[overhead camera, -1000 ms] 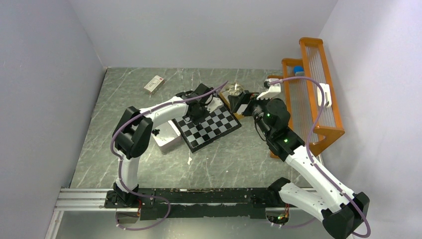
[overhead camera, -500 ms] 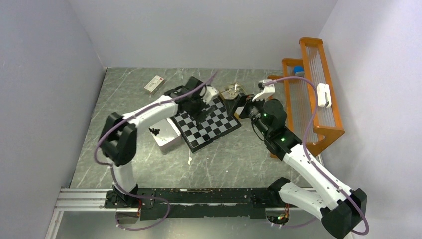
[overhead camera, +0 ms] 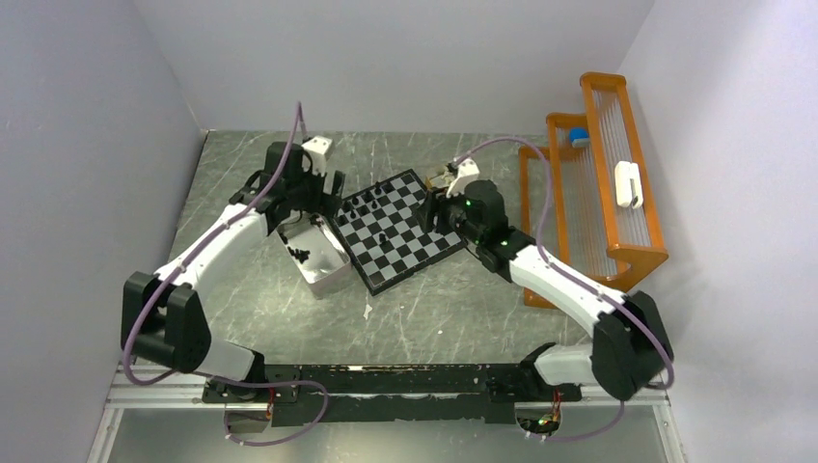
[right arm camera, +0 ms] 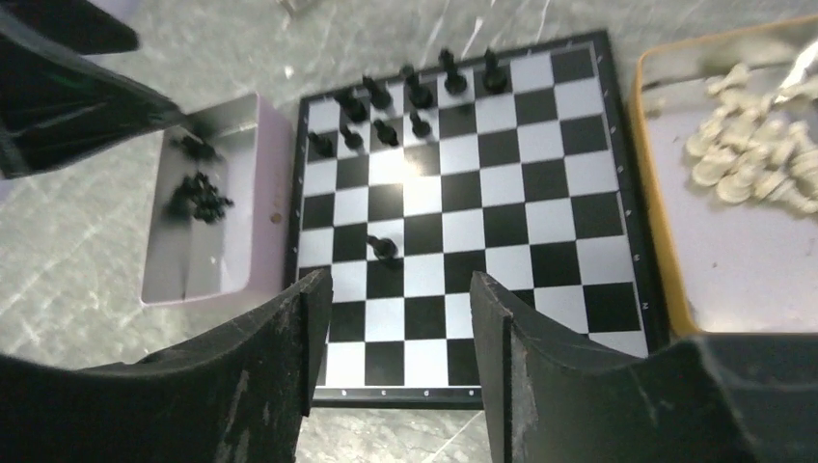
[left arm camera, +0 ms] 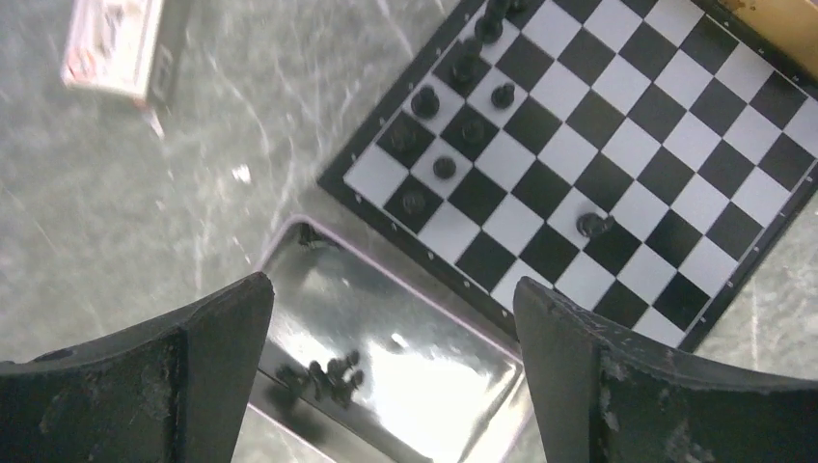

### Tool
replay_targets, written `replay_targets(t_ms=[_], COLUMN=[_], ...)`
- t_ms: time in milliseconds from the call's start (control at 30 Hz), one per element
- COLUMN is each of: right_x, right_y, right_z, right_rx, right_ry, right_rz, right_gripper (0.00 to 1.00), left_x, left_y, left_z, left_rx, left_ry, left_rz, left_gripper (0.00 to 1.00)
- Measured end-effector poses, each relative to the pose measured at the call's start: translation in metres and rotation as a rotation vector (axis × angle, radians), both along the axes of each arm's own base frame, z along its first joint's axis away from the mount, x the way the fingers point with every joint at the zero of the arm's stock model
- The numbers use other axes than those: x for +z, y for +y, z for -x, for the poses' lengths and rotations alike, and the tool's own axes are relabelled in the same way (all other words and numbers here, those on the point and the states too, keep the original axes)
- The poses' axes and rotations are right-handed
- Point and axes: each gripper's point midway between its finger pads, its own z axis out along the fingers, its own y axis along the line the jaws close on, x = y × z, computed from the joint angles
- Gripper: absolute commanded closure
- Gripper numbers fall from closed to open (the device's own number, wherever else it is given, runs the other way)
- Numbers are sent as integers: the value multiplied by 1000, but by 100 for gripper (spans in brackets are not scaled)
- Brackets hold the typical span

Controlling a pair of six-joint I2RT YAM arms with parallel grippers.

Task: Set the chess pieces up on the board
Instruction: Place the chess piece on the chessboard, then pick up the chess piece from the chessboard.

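The board (overhead camera: pixel 410 253) (right arm camera: pixel 502 222) lies in mid table. Several black chess pieces (right arm camera: pixel 405 96) (left arm camera: pixel 453 96) stand along its far-left rows, and one more (right arm camera: pixel 384 248) (left arm camera: pixel 592 225) stands alone nearer the middle. More black pieces (left arm camera: pixel 323 376) (right arm camera: pixel 198 198) lie in the white box (overhead camera: pixel 326 270). Cream-white pieces (right arm camera: pixel 757 159) fill the tan tray (right arm camera: pixel 675 289). My left gripper (left arm camera: pixel 391 289) (overhead camera: pixel 328 185) hangs wide open over the box, holding nothing. Above the board's right side, my right gripper (right arm camera: pixel 398 289) (overhead camera: pixel 436 207) has its jaws partly apart and is empty.
An orange wire rack (overhead camera: pixel 590 193) stands at the right, with a blue-capped item (overhead camera: pixel 578 136) and a white object (overhead camera: pixel 627 183) on it. A small card box (left arm camera: pixel 111 43) lies on the grey marbled table beyond the board's corner.
My left arm drew back from the board's middle to over the white box, jaws now wide. My right arm swung from the tan tray to the board, its jaws narrowing.
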Motion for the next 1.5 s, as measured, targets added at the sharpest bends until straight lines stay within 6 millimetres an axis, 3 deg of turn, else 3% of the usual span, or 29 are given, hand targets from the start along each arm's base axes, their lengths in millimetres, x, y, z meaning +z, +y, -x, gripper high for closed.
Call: replay_targets(t_ms=[133, 167, 267, 467, 567, 767, 1067, 1300, 1500], right_x=[-38, -44, -55, -81, -94, -110, -145, -158, -159], right_y=[17, 24, 48, 83, 90, 105, 113, 107, 106], right_z=[-4, -5, -11, -16, -17, -23, -30, -26, -27], right_rx=[74, 99, 184, 353, 423, 535, 652, 682, 683], right_ry=[74, 88, 104, 102, 99, 66, 66, 79, 67], right_rz=[64, 78, 112, 184, 222, 290, 410, 456, 471], right_gripper=[55, 56, 56, 55, 52, 49, 50, 60, 78], left_x=[-21, -24, -29, -51, -48, -28, -32, -32, -35], left_y=[34, 49, 69, 56, 57, 68, 66, 65, 65], left_z=[24, 27, 31, 68, 76, 76, 80, 80, 80], left_rx=[118, 166, 238, 204, 207, 262, 260, 257, 254], left_ry=[72, 89, 122, 207, 193, 128, 150, 154, 163], left_rz=[80, 115, 190, 283, 289, 269, 265, 266, 267], left_gripper=[1, 1, 1, 1, 1, 1, 1, 2, 1])
